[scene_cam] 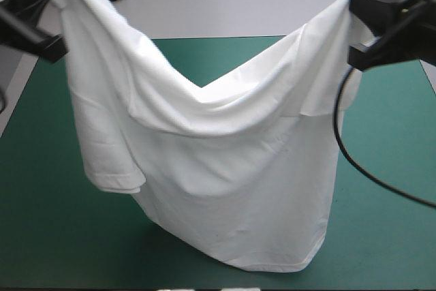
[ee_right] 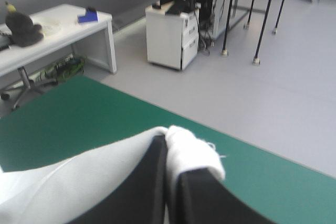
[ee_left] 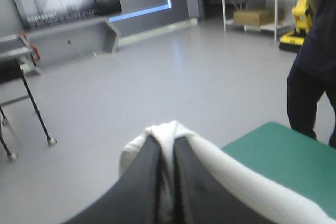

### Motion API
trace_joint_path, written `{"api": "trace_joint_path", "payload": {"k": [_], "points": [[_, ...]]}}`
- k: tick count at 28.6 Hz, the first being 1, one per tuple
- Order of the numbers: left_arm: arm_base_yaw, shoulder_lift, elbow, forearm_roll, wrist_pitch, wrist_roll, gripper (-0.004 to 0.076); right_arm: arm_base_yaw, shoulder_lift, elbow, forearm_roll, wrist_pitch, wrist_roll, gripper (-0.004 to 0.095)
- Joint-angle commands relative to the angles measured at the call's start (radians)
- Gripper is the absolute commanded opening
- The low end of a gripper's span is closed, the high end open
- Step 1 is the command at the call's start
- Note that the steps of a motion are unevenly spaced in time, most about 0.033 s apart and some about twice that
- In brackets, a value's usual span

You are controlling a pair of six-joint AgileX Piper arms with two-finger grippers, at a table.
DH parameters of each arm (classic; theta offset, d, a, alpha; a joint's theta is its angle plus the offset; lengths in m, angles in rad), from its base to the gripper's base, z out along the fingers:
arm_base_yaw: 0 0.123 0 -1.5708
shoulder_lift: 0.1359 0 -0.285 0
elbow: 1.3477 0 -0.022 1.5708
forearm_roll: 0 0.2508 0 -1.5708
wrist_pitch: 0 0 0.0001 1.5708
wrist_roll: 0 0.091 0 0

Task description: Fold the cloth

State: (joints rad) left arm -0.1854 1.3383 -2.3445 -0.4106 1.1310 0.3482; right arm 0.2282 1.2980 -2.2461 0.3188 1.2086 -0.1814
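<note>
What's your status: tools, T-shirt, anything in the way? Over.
Left tool shut on T-shirt. Right tool shut on it too. T-shirt lifted, sagging between them above teal-green cover. No obstruction seen.

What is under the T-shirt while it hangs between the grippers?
Only the teal-green cover shows around the T-shirt, which the left gripper and right gripper hold up. The cover behind its hanging body is hidden, so anything there cannot be seen.
</note>
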Motion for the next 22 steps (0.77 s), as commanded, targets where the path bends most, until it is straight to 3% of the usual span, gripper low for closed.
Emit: {"api": "trace_joint_path", "payload": {"k": [1, 9, 22], "points": [[-0.004, 0.095, -0.006, -0.011, -0.075, 0.005, -0.0022, 0.0, 0.101, 0.001, -0.009, -0.074, -0.009, -0.0013], [-0.004, 0.286, -0.006, -0.005, -0.071, 0.036, -0.0022, 0.0, 0.327, 0.001, -0.02, -0.085, -0.048, -0.0013], [-0.004, 0.587, -0.006, 0.006, -0.083, 0.043, -0.0022, -0.003, 0.644, 0.001, -0.185, -0.152, -0.08, -0.0013]]}}
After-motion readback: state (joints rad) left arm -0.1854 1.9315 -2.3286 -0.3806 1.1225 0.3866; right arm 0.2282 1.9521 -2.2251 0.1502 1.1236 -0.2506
